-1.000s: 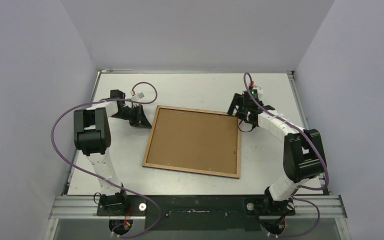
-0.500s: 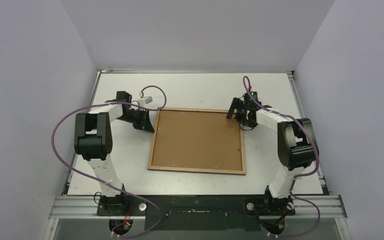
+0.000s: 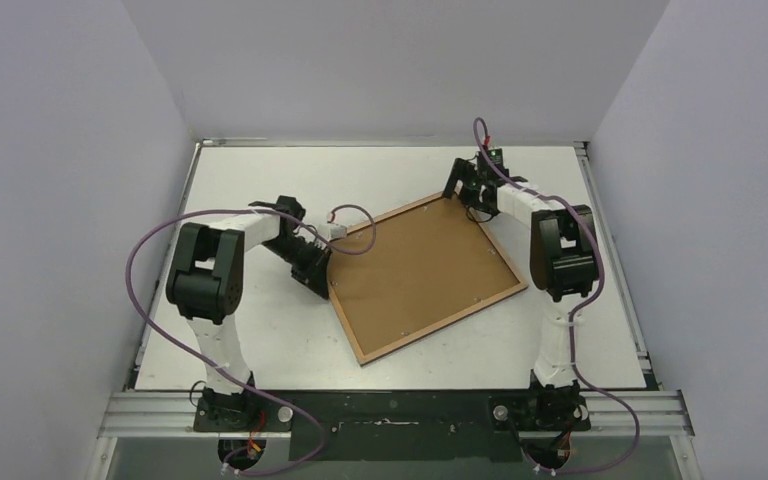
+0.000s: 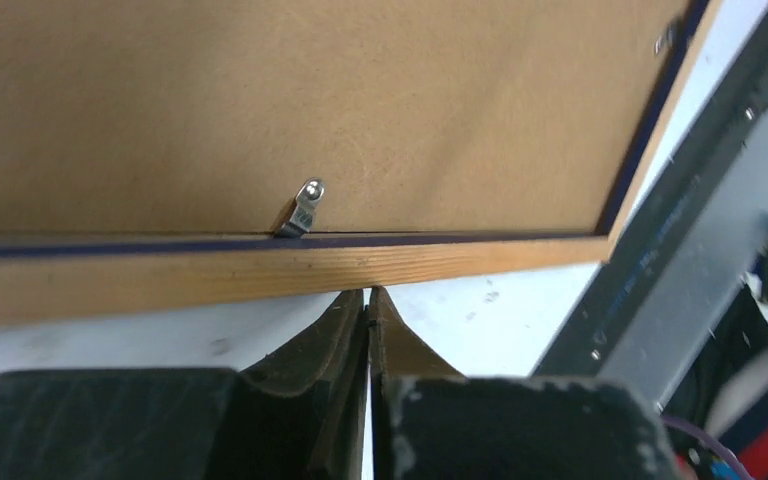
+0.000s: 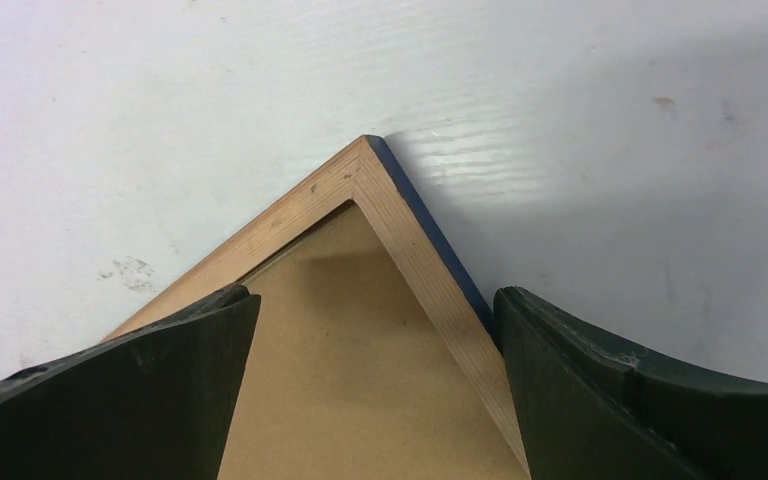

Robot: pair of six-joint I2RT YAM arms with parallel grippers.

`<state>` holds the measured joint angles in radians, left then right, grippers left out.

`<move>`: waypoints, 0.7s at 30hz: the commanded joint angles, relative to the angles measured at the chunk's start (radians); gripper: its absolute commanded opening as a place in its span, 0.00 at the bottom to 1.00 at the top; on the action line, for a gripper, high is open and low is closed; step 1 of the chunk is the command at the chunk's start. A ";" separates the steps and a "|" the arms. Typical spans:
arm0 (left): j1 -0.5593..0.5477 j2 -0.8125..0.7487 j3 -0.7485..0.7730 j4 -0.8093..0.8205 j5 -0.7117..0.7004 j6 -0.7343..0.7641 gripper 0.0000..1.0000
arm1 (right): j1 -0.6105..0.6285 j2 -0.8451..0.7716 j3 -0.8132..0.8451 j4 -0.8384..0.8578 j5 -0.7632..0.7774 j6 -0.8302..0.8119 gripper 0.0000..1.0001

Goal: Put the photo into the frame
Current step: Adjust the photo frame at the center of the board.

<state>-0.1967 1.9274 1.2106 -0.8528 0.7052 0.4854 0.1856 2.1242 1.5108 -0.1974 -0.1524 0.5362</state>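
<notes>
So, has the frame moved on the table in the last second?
Yes. The frame has swung counterclockwise in the top view: its far right corner is now closer to the table's far edge, and its sides are no longer parallel to that edge.

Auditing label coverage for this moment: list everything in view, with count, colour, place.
frame: 1, wood-brown side up, angled mid-table
backing board: 1, brown, inside frame
metal tab: at least 2, silver, at backing's edges
photo: none visible
table: 1, white, under everything
cable: 2, purple, one per arm
left end effector: 1, black, shut, tips at frame's left edge
right end effector: 1, black, open, astride frame's far corner
</notes>
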 commanded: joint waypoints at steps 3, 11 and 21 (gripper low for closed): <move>-0.021 0.054 0.101 -0.205 0.082 0.180 0.24 | 0.077 0.035 0.137 -0.049 -0.135 0.019 0.90; 0.081 0.073 0.427 -0.338 0.075 0.161 0.50 | 0.059 -0.081 0.152 -0.097 0.005 -0.035 0.90; 0.103 0.223 0.513 -0.058 -0.035 -0.079 0.47 | 0.012 -0.514 -0.308 -0.224 0.218 0.120 0.90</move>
<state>-0.1028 2.0995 1.6897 -0.9970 0.6979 0.4702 0.2237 1.8042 1.3647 -0.3470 -0.0288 0.5610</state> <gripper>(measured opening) 0.475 0.899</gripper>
